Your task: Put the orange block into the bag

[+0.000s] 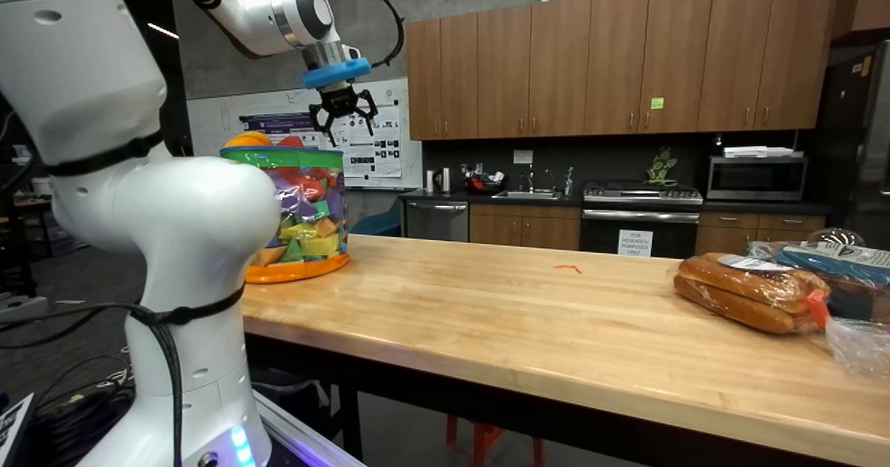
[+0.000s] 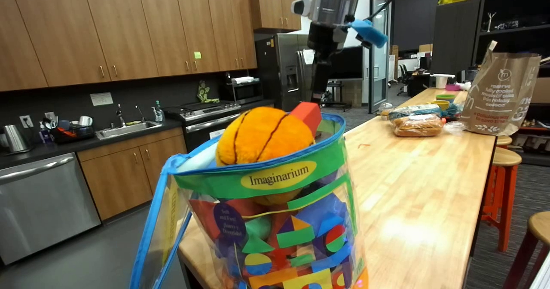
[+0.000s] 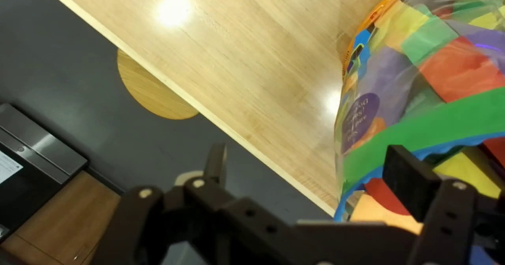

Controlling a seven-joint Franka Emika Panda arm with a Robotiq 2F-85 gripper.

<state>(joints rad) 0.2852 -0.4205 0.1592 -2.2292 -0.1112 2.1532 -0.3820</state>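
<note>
Hovering near bag (image 2: 275, 211), fingers (image 3: 410, 182) apart.

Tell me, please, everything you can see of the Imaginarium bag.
The bag looks like clear printed plastic, with a green band, blue-trimmed rim and orange bottom edging. It stands upright and open on the wooden table, its clear flap hanging aside, stuffed with coloured blocks; an orange ball bulges above the rim.

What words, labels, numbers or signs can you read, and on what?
"Imaginarium": green band of the bag.
"Soft and Fun!": its purple label, blurry.
"FOR RESEARCH PURPOSES ONLY": sign on the oven.
"reserve": brown paper bag.
"to save time!": same brown paper bag.
Too small or blurred: whiteboard posters, bread labels, wall notice, other print on both bags.
Numbers: none clearly readable.
</note>
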